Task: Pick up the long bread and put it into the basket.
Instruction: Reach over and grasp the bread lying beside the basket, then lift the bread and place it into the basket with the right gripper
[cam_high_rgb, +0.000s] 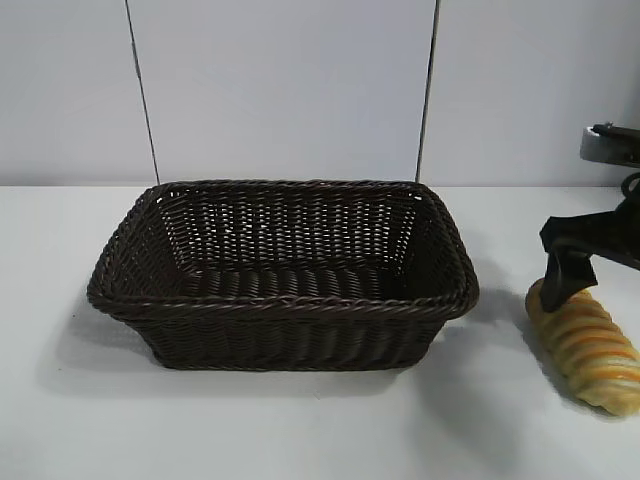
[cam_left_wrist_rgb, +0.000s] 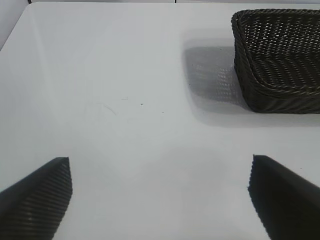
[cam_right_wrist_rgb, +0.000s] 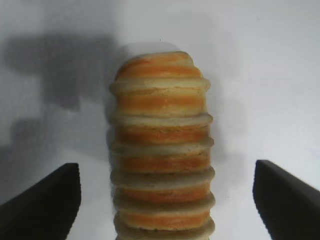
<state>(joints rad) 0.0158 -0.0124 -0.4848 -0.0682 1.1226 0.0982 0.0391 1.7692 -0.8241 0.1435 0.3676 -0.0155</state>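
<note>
While we are looking across the white table (cam_high_rgb: 300, 420), we are finding the basket (cam_high_rgb: 283, 270) sitting left of centre, dark woven wicker with a braided rim, nothing visible inside it. We are seeing the long bread (cam_high_rgb: 587, 345) lying flat on the table well to the right of the basket, apart from it, its ridged golden length running diagonally toward the near right edge.

We are noting the right gripper (cam_right_wrist_rgb: 165, 200) standing over the far end of the loaf, pointing steeply down. In the right wrist view its two dark fingers (cam_right_wrist_rgb: 47, 205) are straddling the bread (cam_right_wrist_rgb: 162, 150), one on each side, with bare table showing between each finger and the crust; the jaws are apart and gripping nothing.

We are seeing the left gripper (cam_left_wrist_rgb: 160, 200) only in its own wrist view, jaws spread wide over bare table, with the basket's corner (cam_left_wrist_rgb: 280, 60) farther off. It is holding nothing.
</note>
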